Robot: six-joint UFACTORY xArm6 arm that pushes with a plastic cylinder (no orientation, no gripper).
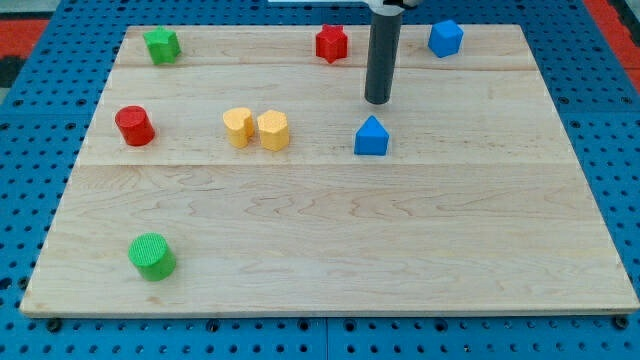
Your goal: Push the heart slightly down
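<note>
Yellow heart (238, 126) sits left of centre on the desk (330, 260), touching the yellow hexagon (273, 130). No hand fitted; my tip (378, 101) stands well right, behind the blue block (371, 137). Judged light, rigid, free-sliding; contact its top edge.

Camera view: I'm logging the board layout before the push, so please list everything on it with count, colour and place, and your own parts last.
Star block: one, green, top left corner of the board.
Star block: one, red, top edge, just left of the rod.
Cube: one, blue, top edge, right of the rod.
Cylinder: one, red, left side, middle row.
Heart: one, yellow, left of centre, touching its neighbour.
Hexagonal block: one, yellow, against the heart's right side.
Pointed block: one, blue, right of centre.
Cylinder: one, green, bottom left.
Board: one, light wood, on a blue pegboard.
My tip: one, dark rod end, just behind the blue pointed block, apart from it.
</note>
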